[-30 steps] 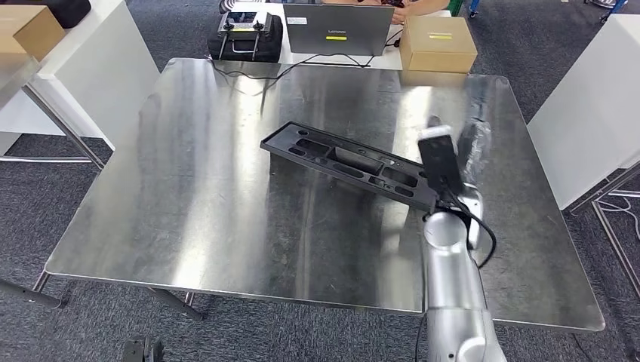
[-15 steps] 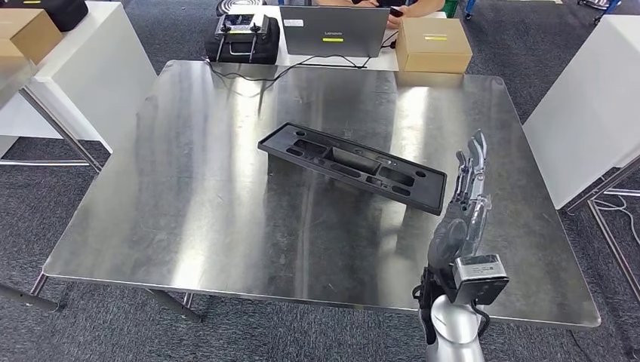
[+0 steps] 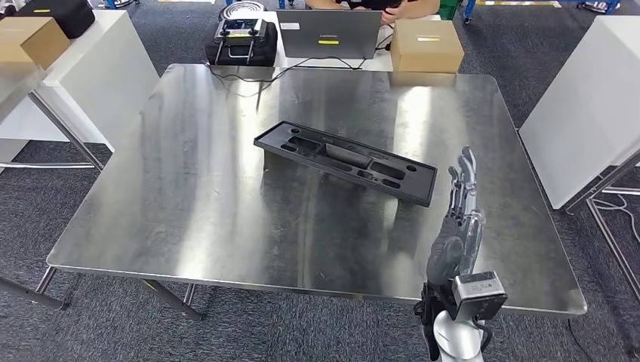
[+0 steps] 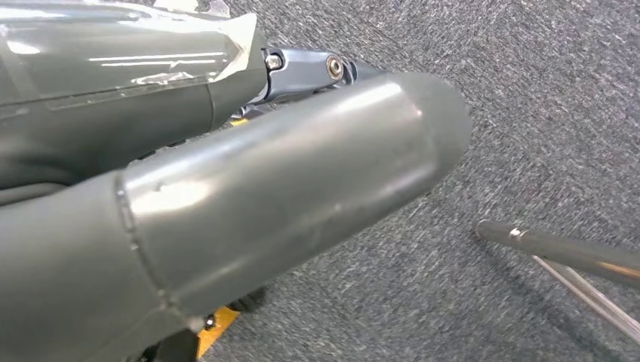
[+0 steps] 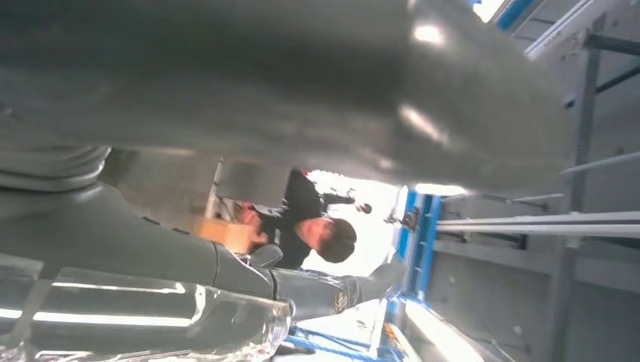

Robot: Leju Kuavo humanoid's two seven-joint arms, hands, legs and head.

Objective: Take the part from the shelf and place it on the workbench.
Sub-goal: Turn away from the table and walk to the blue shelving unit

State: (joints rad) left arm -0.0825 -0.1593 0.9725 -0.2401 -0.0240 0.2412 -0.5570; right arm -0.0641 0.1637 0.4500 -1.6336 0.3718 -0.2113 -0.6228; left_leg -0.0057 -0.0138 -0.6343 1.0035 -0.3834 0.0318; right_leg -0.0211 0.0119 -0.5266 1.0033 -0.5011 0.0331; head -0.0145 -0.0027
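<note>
A laptop [image 3: 327, 33] lid beyond the workbench [image 3: 189, 204] reads "Lenovo".

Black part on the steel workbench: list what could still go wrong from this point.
1. The right hand hangs open just off the black part's near end; a careless swing of that arm might clip the part and slide it on the smooth workbench.
2. The part looks tilted, one long edge raised, so a knock could tip or shift it.
3. Cables near the laptop cross the far edge; a pushed part might snag them.

The part [image 3: 346, 161] is black; the workbench [image 3: 189, 204] is bare silver metal. The box [image 3: 426, 45] beyond its far edge is brown.
</note>
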